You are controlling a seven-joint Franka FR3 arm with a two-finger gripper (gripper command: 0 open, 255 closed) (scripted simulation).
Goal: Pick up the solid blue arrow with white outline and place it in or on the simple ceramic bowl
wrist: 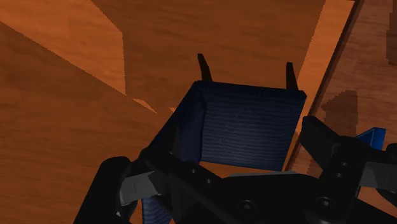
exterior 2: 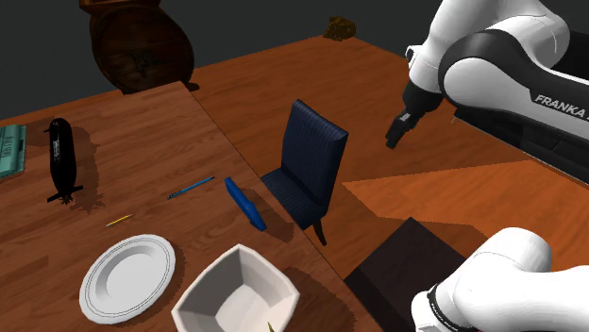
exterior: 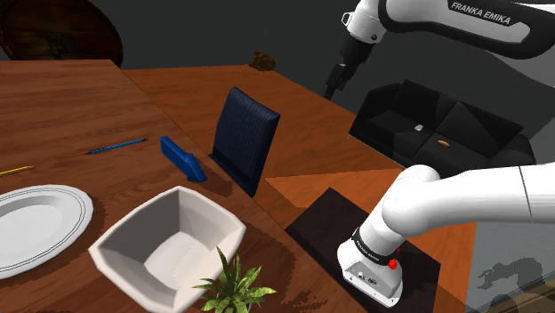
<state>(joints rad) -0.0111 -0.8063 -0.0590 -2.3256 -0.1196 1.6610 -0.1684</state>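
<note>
**A:** Start with the gripper. Wide or narrow?

**B:** Wide. Spread well apart at the fingers, going by the wrist view. Clasping nothing, touching nothing. Looking down past them onto the dark blue chair, with no contact.

**A:** Hanging where?

**B:** Up in the air over the orange-brown floor, beyond the chair in the shoulder view. Well apart from the wooden table and everything on it.

**A:** Now count, from the shoulder view's left.

**B:** Counted one yellow pencil at the far left edge. Next, one white plate, lying flat. Then one blue pen, farther back on the table. Then one white bowl, squarish, open side up, just beside the plate.

**A:** And the task's piece?

**B:** Found one blue arrow, standing on its narrow edge on the table. Placed just past the bowl and apart from it, between the pen and the chair, near the table's edge.

**A:** Anything further right?

**B:** One small green plant at the bottom edge, close against the bowl. One chair, as said, pulled up to the table. One black sofa off on the floor at the right.

**A:** Anything to add from the second exterior view?

**B:** One tall black object, standing upright on the table at that view's left.
</note>
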